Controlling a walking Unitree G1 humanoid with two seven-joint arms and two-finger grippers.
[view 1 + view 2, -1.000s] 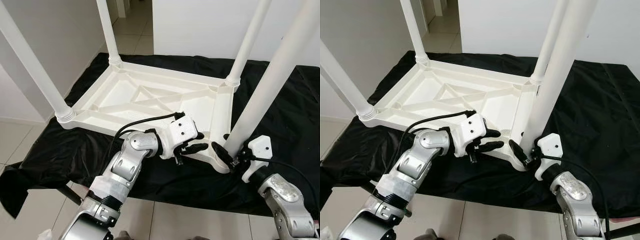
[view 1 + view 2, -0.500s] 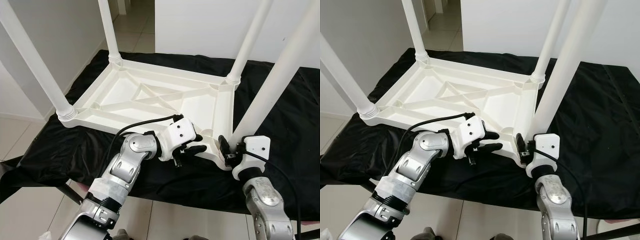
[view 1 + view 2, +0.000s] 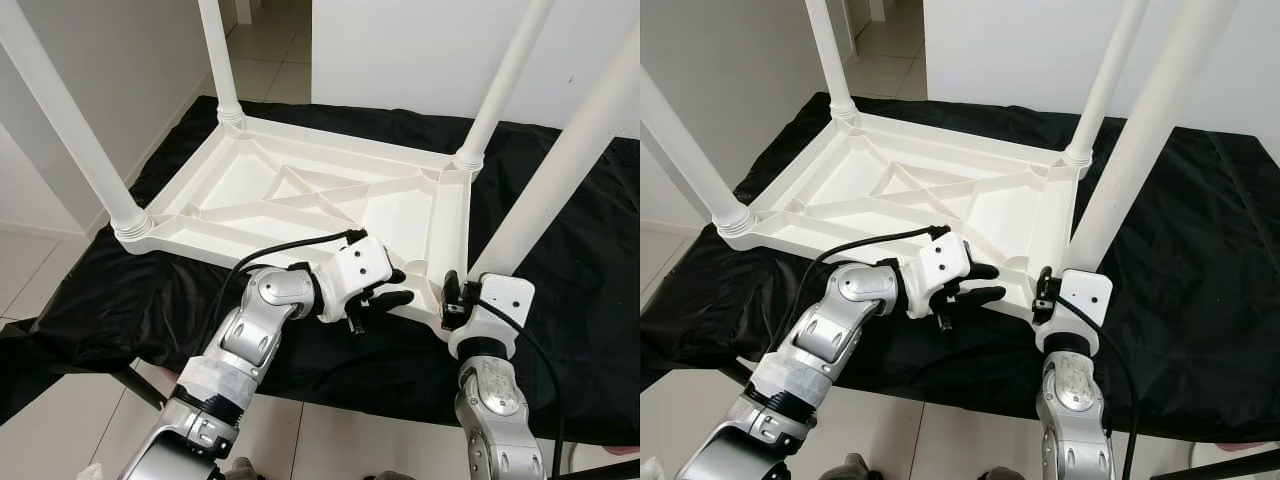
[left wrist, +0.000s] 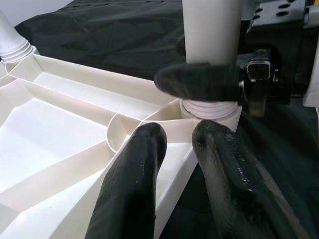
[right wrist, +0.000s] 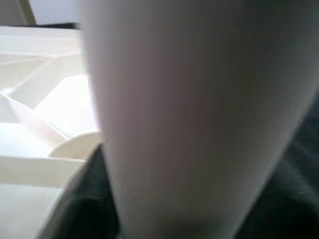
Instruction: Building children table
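The right hand [image 3: 452, 298] is sitting nearest, clasping the foot of the near-right table leg [image 3: 560, 180] where it is entering its corner socket; in the right wrist view that leg [image 5: 199, 114] is standing blurred right against the camera. Just beside it, the left hand [image 3: 392, 287] is resting on the near rim of the upturned white children's table [image 3: 300, 195], its fingers [image 4: 134, 189] lying a little parted across the rim without grasping anything. The table is lying upside down on a black cloth [image 3: 120, 290] covering the tabletop. Further back, the other three legs [image 3: 55, 115] are standing upright in their corners.
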